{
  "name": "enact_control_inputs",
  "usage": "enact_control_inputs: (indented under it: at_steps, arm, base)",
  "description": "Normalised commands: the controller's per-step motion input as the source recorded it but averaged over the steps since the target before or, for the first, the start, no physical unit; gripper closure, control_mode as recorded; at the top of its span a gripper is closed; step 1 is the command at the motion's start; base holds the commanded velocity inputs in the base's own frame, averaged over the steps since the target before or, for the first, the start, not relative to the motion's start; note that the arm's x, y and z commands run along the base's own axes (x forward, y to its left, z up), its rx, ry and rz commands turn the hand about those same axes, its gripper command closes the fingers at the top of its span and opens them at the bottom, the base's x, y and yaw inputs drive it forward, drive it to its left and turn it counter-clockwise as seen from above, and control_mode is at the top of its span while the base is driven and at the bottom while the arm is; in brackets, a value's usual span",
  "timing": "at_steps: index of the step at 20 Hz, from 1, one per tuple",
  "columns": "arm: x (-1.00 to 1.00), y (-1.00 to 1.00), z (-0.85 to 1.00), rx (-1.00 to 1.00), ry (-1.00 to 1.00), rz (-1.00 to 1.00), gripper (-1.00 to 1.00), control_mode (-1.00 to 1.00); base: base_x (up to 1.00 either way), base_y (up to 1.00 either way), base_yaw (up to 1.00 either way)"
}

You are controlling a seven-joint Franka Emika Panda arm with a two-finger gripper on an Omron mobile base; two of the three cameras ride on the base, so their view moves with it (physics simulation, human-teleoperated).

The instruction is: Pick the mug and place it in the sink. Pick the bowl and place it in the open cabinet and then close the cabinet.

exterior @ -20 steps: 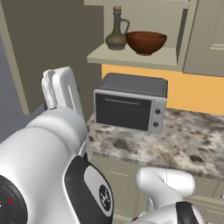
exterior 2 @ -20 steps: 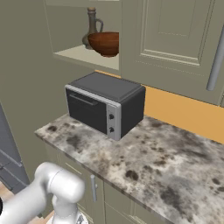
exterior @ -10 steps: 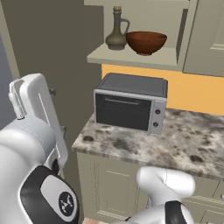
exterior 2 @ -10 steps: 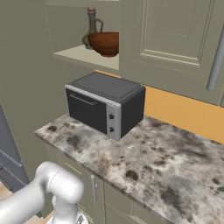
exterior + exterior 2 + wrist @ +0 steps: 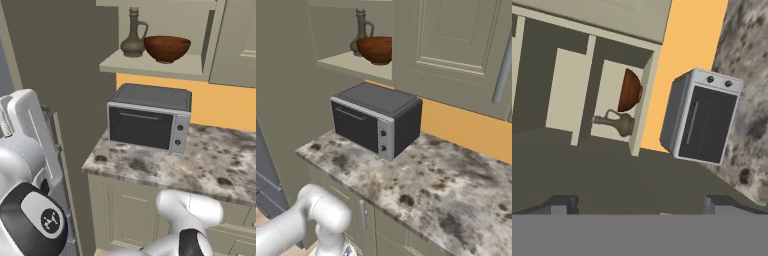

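Pincer [image 5: 639,202] spread wide, empty, well back from the cabinet.
I see the bowl [image 5: 167,48] ahead on the open cabinet [image 5: 155,67] shelf, just beside a dark jug [image 5: 133,41]: round, shallow, glossy reddish-brown wood. Boxy grey toaster oven [image 5: 148,118] sits below on the speckled stone worktop [image 5: 456,190].

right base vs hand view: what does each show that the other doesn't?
Right base alone: the closed cabinet door with its grey bar handle, and the under-counter cabinets. Hand view alone: the gripper with its fingertips wide apart and nothing between them, plus more shelf compartments beside the open one. Both: the bowl beside the jug on the open shelf, the toaster oven, the counter and the orange wall strip.
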Motion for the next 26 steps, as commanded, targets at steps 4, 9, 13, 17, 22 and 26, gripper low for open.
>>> enact_control_inputs:
  at_steps: [4, 9, 13, 17, 22, 26]
  arm:
    - [0.43, 0.15, -0.17, 0.0, -0.03, 0.0, -1.0, -1.0]
    - [0.46, 0.25, -0.1, 0.0, -0.03, 0.0, -1.0, -1.0]
    - [0.43, 0.31, -0.11, 0.0, -0.05, 0.0, -1.0, -1.0]
    - [0.37, 0.34, -0.17, 0.0, -0.04, 0.0, -1.0, -1.0]
    - [0.2, 0.54, -0.28, 0.0, 0.0, 0.0, -1.0, -1.0]
    - [0.19, 0.61, -0.24, 0.0, -0.02, 0.01, -1.0, -1.0]
  base:
    - [0.0, 0.0, 0.0]
    - [0.0, 0.0, 0.0]
    - [0.0, 0.0, 0.0]
    - [0.0, 0.0, 0.0]
    - [0.0, 0.0, 0.0]
    - [0.0, 0.0, 0.0]
